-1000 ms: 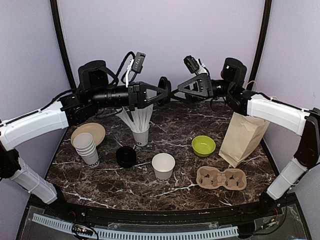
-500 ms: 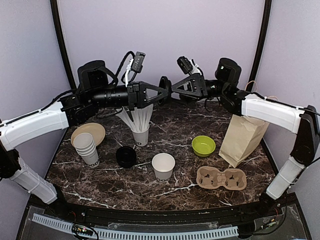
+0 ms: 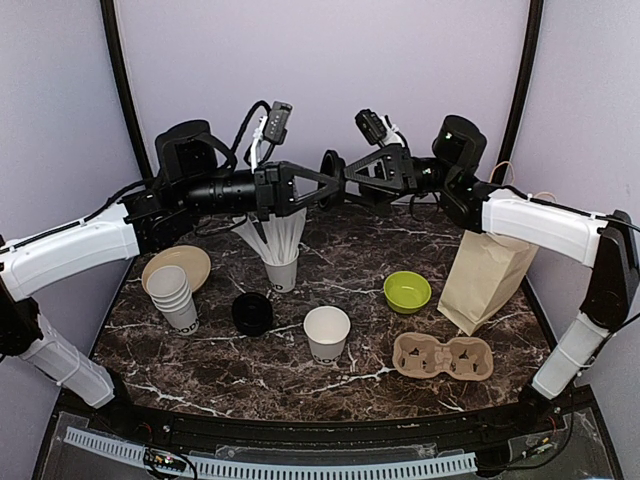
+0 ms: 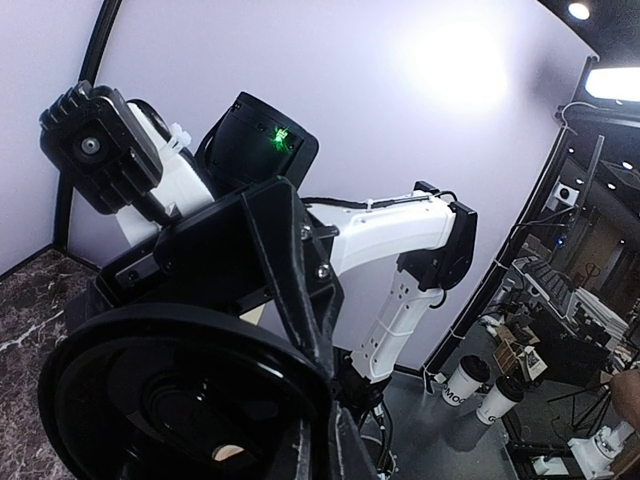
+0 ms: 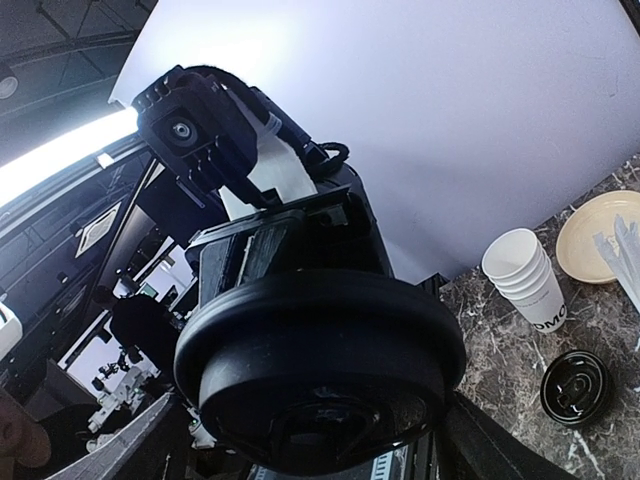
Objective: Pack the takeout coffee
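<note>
Coffee lid (image 3: 330,165) pinched in left jaws — right jaws spread wide; cup (image 3: 327,333) seen only from above.

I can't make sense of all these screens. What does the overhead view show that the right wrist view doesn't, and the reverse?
Only overhead: the brown paper bag, green bowl, cardboard cup carrier and the open white cup. Only the right wrist: a dim, blurred room beyond the table. Both: the raised black lid, the stacked cups, the beige plate and a second lid lying on the table.
</note>
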{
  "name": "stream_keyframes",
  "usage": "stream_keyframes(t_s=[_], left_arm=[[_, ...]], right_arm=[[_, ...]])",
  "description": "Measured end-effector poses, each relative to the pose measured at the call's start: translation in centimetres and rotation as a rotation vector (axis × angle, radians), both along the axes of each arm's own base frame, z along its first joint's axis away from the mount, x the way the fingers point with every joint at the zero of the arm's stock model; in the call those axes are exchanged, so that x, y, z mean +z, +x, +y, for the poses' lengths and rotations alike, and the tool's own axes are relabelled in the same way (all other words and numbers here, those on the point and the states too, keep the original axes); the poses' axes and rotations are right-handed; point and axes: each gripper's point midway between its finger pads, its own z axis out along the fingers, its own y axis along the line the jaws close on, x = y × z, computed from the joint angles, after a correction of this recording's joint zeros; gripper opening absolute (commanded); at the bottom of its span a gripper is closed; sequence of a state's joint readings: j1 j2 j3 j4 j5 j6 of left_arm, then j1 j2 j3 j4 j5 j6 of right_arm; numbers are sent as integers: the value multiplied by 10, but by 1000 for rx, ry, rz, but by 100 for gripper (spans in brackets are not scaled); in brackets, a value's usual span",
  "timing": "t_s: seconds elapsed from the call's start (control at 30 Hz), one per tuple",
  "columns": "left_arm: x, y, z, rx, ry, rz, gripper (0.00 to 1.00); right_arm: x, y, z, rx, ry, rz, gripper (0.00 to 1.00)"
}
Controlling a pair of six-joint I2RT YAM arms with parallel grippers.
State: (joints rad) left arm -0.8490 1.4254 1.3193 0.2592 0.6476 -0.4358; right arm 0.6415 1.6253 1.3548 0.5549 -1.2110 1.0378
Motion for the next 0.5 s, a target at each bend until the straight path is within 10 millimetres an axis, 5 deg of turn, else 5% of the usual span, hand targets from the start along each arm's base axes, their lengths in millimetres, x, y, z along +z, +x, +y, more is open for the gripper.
stream_keyframes(t_s=[0.3, 0.5], left_arm=[[-4, 2, -3, -2, 7, 12, 7], [-5, 3, -3, 2, 15, 8, 27]], right_arm=[[-4, 4, 2, -10, -8, 20, 82], [-7, 7, 3, -19, -12, 14, 77]])
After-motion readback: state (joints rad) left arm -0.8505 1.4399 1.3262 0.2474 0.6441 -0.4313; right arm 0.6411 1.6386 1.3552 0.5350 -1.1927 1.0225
